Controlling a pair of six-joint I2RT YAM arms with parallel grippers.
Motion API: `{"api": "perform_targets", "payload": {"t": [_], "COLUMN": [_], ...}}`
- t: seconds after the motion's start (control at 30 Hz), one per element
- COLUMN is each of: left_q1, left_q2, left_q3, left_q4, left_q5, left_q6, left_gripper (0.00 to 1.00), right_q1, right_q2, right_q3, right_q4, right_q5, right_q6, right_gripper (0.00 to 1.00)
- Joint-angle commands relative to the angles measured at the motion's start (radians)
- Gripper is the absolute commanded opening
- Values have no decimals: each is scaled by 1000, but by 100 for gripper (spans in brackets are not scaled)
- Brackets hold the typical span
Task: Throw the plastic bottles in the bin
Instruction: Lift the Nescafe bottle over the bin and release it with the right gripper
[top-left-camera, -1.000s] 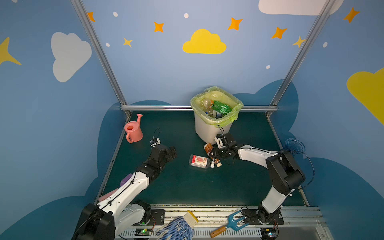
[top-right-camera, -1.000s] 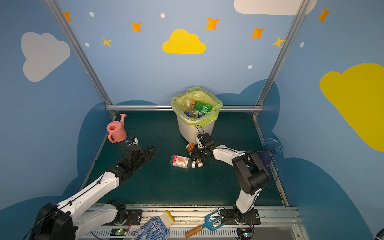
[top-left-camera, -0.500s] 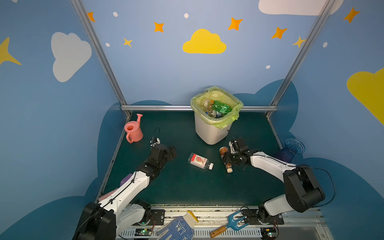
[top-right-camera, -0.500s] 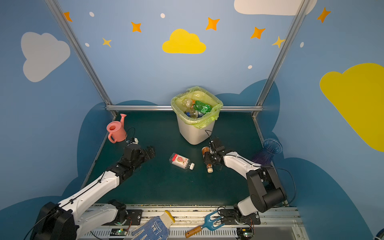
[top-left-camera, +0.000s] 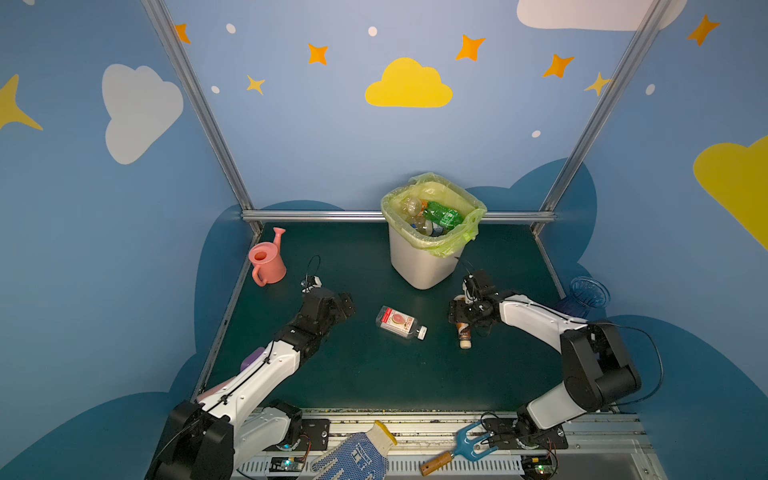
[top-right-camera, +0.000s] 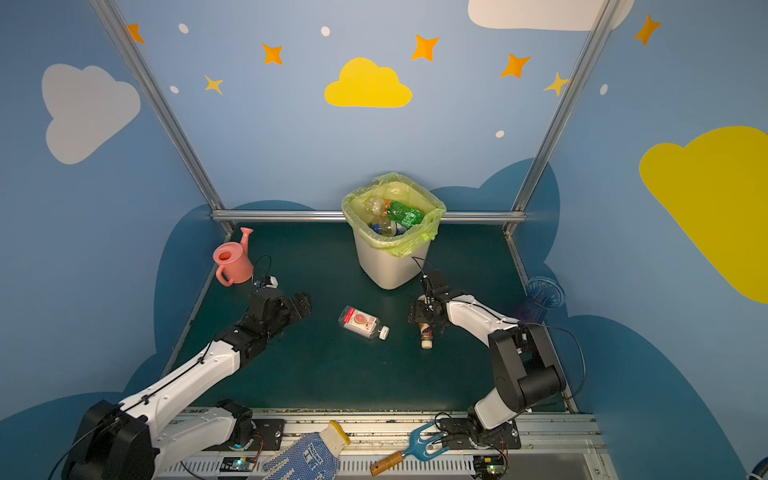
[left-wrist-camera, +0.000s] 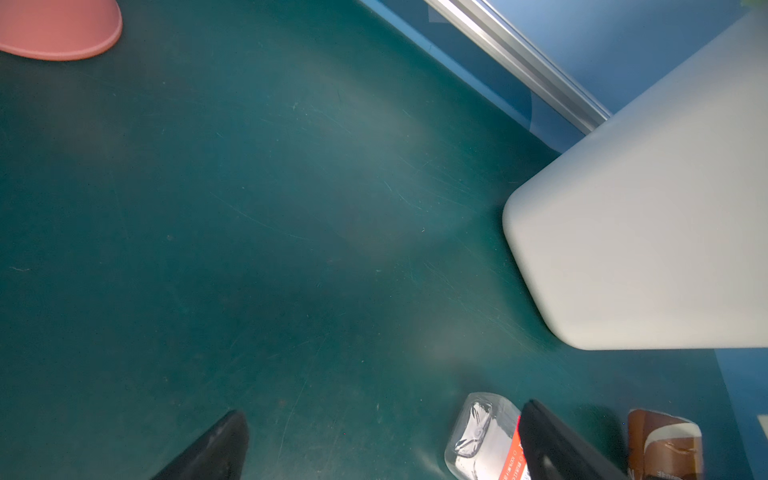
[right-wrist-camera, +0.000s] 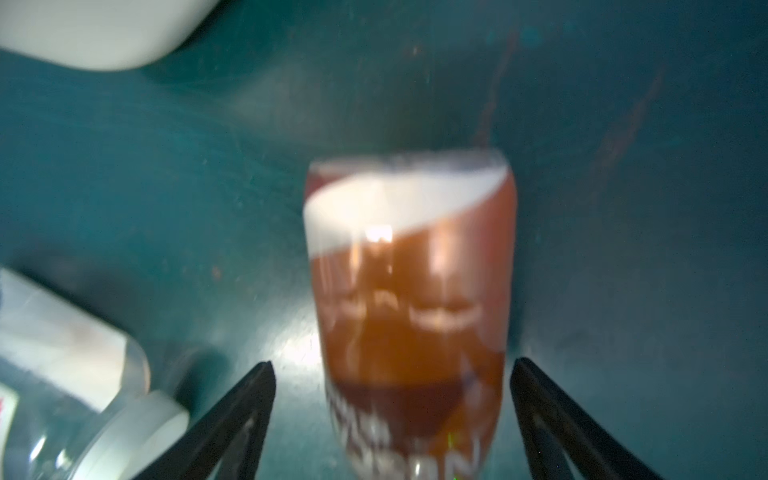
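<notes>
Right wrist view: brown plastic bottle (right-wrist-camera: 409, 299), white-banded label, lies centre frame between my right gripper (right-wrist-camera: 391, 361) jaws, spread, not touching. Upper left: white plastic bin (right-wrist-camera: 95, 37). Risk: round bottle may roll when I close, or nudge clear square bottle (right-wrist-camera: 62, 374) lower left. My left gripper (left-wrist-camera: 384, 409) spread, empty.

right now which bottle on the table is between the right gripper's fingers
The brown bottle, lying with its cap toward the front; the open right gripper straddles it. The clear red-labelled bottle lies apart.
</notes>
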Motion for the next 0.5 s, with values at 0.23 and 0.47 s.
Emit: {"api": "perform_targets", "payload": {"t": [0.23,0.47], "left_q1": [3,2], "left_q2": [17,32], "left_q3": [-6,-6], "left_q4": [-3,-2], "left_q5": [-2,-7], "left_q6": [0,7], "left_gripper": [100,100], "right_q1": [-30,-54], "right_q2": [105,-58], "right_q3": [106,151], "right_q4": [-81,-91], "right_q5": [9,6], "right_q6": [-58,-113], "right_gripper": [55,35]}}
